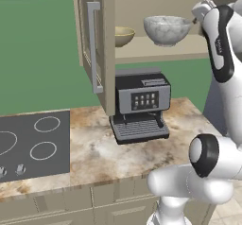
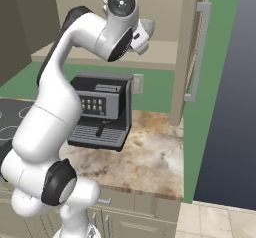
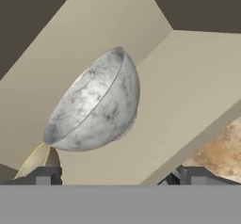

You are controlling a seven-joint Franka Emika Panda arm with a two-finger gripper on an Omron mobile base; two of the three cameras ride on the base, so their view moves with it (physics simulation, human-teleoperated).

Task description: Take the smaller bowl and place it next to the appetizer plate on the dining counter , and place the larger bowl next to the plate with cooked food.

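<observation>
On the open cabinet shelf point(image 1: 156, 51) above the wall counter point(image 1: 108, 148) we see the larger bowl point(image 1: 166, 29), grey-and-white marbled, standing upright near the shelf's right half. In the hand view the same bowl point(image 3: 96, 103) appears rolled on its side because the camera is rolled, and it sits ahead of the fingertips point(image 3: 44, 175) with clear shelf between. To its left on the same shelf, partly hidden by the open cabinet door point(image 1: 94, 44), stands the smaller bowl point(image 1: 124, 36), tan and plain; the two are apart, not touching. In the hand view we catch only a yellowish sliver of it point(image 3: 37, 162) at the lower left.

The gripper point(image 1: 201, 10) hangs just right of the marbled bowl at shelf height, its jaws spread wide and holding nothing.

Below the shelf we see a grey coffee machine point(image 1: 141, 105) on the beige marbled counter, and a black cooktop point(image 1: 33, 143) farther left.
</observation>
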